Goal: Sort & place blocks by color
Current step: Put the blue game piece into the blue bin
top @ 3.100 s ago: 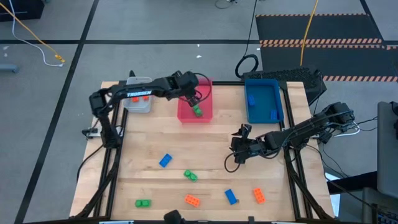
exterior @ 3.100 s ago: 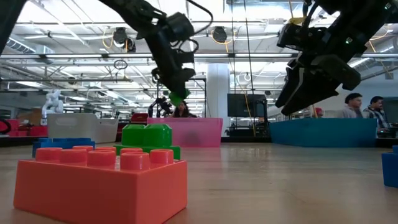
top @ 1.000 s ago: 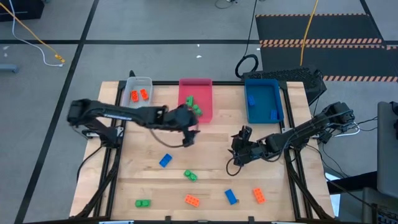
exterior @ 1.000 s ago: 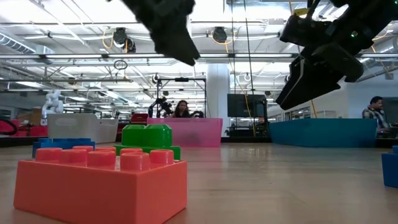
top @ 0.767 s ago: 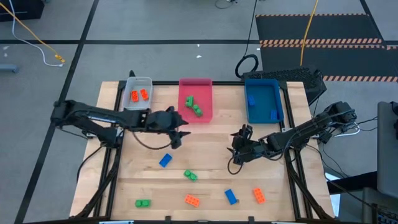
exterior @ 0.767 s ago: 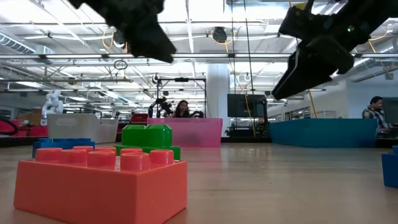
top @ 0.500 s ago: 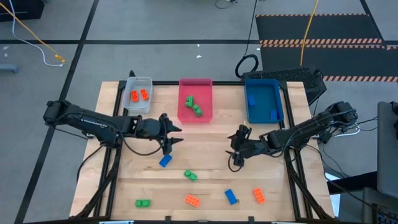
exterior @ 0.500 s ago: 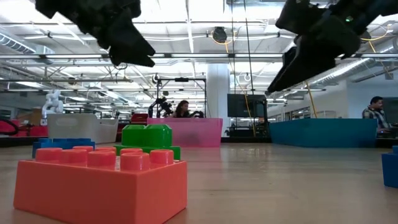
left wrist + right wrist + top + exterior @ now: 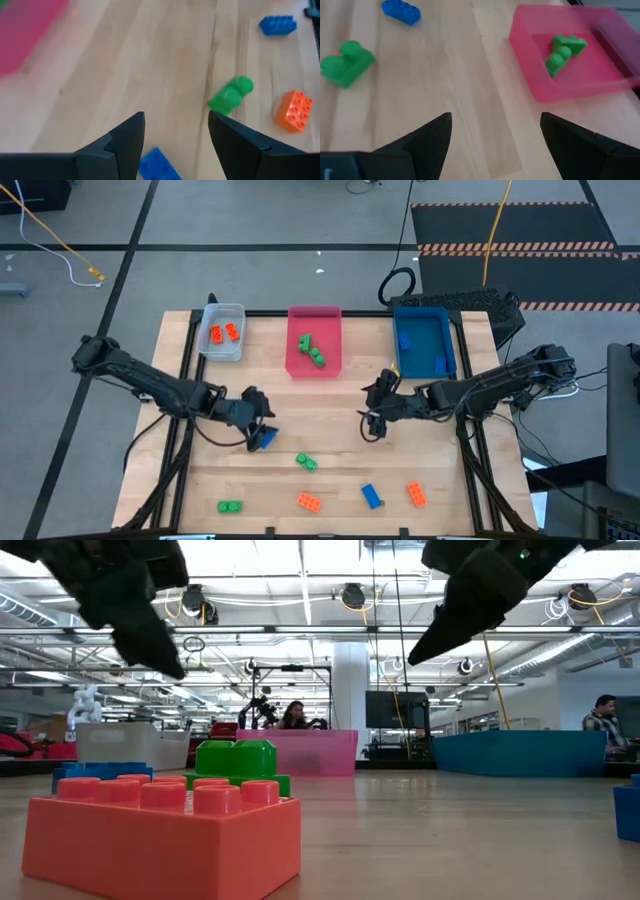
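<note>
The whole tabletop (image 9: 340, 450) is seen from straight above in the high view. It is seen from board height, very near an orange block (image 9: 160, 840), in the low view. A green block (image 9: 231, 93) is shared by both close wrist views.

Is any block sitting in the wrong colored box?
No, nothing looks wrong. Orange blocks sit in the grey tray, green blocks in the pink tray, blue blocks in the blue tray. The rest simply lie unsorted on the table.
</note>
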Robot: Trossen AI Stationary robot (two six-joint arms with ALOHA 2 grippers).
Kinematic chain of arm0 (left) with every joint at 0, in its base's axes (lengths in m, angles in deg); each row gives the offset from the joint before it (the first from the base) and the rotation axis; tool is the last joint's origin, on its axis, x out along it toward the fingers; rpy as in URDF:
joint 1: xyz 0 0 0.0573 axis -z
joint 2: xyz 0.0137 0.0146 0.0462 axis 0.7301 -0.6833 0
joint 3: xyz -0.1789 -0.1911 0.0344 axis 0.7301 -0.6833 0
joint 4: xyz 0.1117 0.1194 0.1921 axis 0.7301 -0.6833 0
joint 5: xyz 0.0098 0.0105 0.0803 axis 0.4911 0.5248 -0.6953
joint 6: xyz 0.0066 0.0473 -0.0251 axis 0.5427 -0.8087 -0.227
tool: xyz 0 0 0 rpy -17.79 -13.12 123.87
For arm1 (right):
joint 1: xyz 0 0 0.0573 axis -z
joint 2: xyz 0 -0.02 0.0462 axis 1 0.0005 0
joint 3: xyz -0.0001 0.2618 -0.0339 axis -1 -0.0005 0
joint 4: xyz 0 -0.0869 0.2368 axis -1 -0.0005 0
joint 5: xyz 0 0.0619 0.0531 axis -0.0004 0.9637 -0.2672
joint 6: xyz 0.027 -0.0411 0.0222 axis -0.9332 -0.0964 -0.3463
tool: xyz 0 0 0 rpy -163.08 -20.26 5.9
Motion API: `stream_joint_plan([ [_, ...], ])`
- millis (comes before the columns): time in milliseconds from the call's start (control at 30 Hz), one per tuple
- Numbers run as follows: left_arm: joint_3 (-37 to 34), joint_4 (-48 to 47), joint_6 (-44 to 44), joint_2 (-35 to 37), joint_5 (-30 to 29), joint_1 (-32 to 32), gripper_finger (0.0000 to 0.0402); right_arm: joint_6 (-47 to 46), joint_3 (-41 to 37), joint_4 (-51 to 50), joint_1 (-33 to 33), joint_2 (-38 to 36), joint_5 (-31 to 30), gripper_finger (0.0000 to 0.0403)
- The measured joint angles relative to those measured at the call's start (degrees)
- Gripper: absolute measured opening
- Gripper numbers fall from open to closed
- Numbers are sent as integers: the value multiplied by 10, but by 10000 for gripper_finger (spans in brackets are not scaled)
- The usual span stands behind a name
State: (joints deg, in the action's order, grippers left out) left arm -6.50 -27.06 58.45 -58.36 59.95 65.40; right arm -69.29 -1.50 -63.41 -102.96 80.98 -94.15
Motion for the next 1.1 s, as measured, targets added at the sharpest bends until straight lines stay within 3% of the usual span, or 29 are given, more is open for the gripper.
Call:
stream_joint_plan([
  [233, 2, -66, 73, 0, -3, 37, 211, 11, 0, -3, 7, 0, 10, 299],
  [467, 9, -122, 165, -1, 39, 52, 184, 45, 0, 3, 14, 0, 14, 299],
  [700, 9, -154, 192, -35, 43, 45, 168, 62, 0, 12, 28, 0, 14, 299],
  [933, 10, -142, 197, -65, 124, 36, 161, 80, -24, 43, 30, 0, 13, 299],
  [1100, 10, -139, 199, -66, 149, 35, 168, 82, -44, 48, 29, 0, 13, 299],
])
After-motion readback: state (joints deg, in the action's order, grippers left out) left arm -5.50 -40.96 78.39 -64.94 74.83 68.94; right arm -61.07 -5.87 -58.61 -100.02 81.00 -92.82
